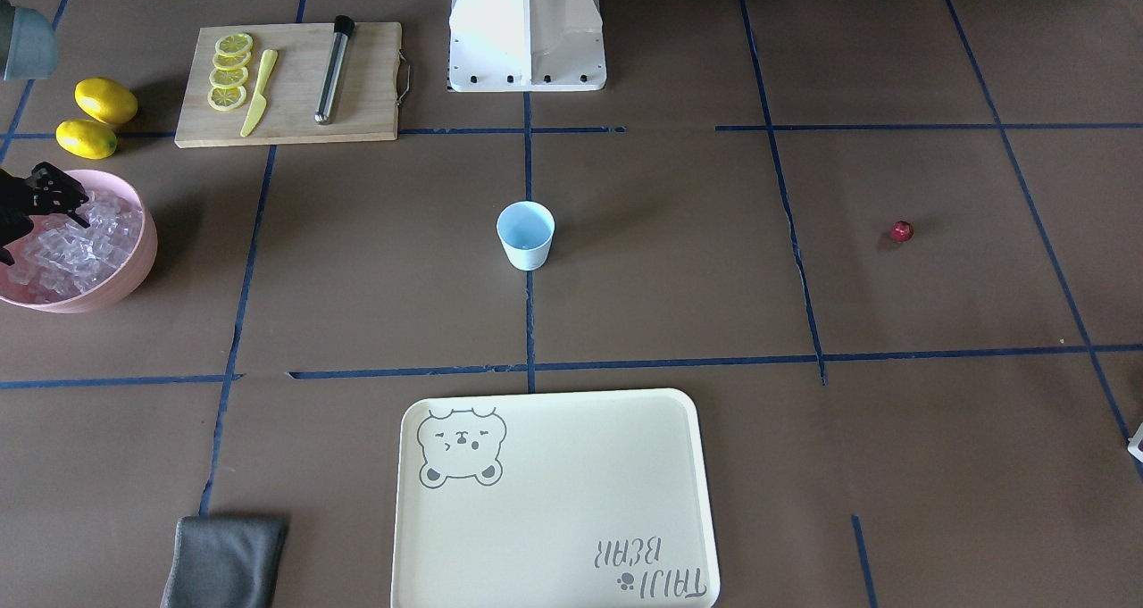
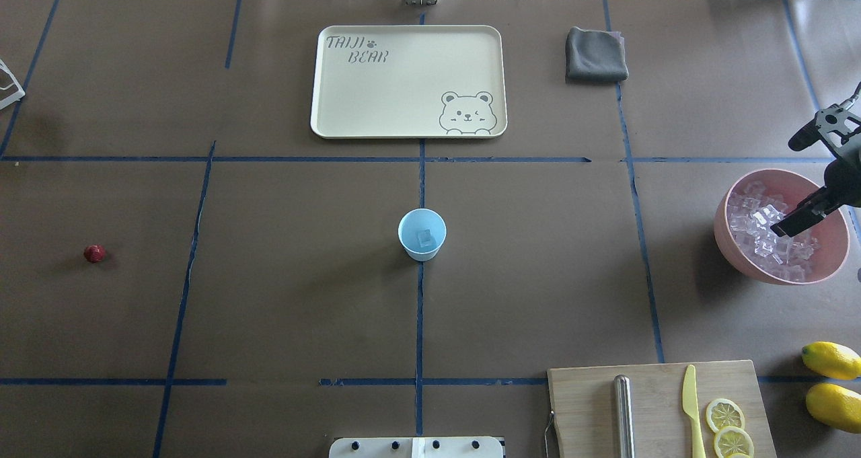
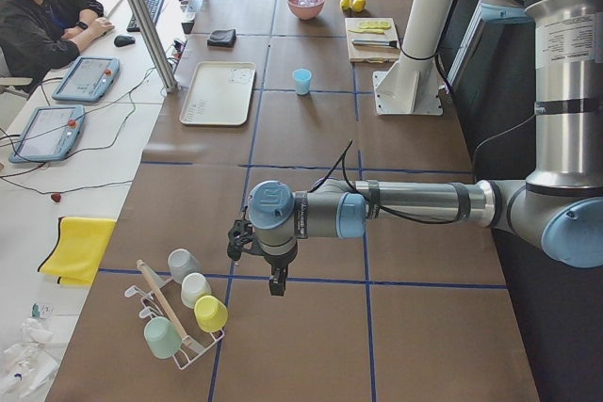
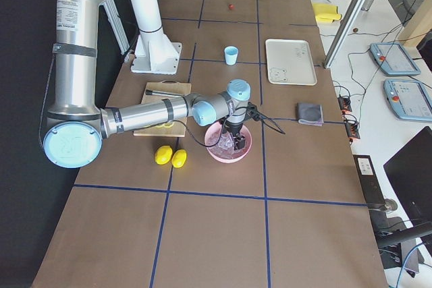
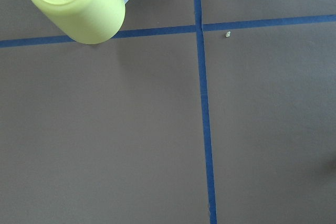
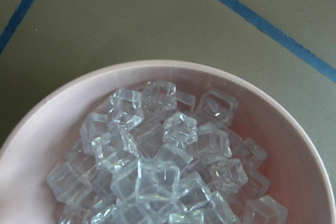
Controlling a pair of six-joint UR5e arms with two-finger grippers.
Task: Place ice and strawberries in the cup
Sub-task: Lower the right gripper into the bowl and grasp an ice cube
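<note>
The light blue cup (image 2: 422,234) stands at the table's centre, and one cube of ice (image 2: 425,238) lies inside it. Many more ice cubes (image 6: 157,166) fill the pink bowl (image 2: 827,256) at the robot's far right. My right gripper (image 2: 785,186) hangs open just above that ice, with nothing between its fingers; they are outside the right wrist view. A single dark red strawberry (image 2: 94,253) lies alone on the table's far left. My left gripper (image 3: 259,256) appears only in the exterior left view, low over bare table beyond the strawberry, and it is empty, but I cannot tell whether it is open or closed.
A cutting board (image 2: 585,404) with lemon slices (image 2: 725,414), a yellow knife (image 2: 691,404) and a metal rod (image 2: 623,414) lies near the robot's base. Two lemons (image 2: 831,360) sit beside it. A cream tray (image 2: 403,81) and a grey cloth (image 2: 595,54) lie further out. A cup rack (image 3: 184,313) stands by the left gripper.
</note>
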